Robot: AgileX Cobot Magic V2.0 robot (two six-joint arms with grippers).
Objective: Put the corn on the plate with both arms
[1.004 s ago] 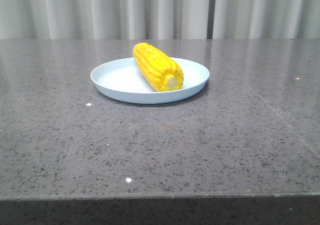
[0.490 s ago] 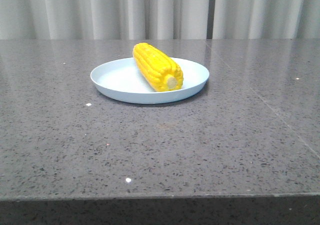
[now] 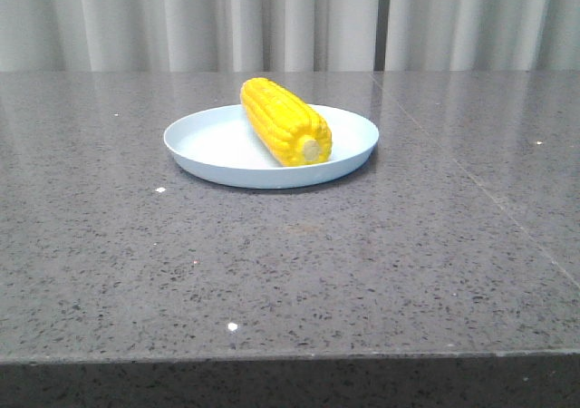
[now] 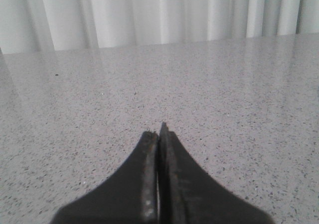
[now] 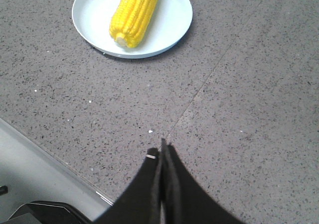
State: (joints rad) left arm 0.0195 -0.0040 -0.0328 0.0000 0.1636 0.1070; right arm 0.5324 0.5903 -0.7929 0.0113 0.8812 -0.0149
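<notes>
A bright yellow corn cob [image 3: 284, 120] lies on the pale blue-white plate [image 3: 208, 145] at the middle of the table, its pale stub end toward me. It also shows in the right wrist view [image 5: 134, 14] on the plate [image 5: 172, 20]. My right gripper [image 5: 162, 147] is shut and empty, well back from the plate near the table's front edge. My left gripper [image 4: 158, 132] is shut and empty over bare table; no corn or plate shows in its view. Neither gripper appears in the front view.
The grey speckled stone table [image 3: 362, 263] has a seam running diagonally on the right [image 3: 471, 181]. White curtains [image 3: 290, 18] hang behind it. The table's front edge [image 5: 55, 162] shows in the right wrist view.
</notes>
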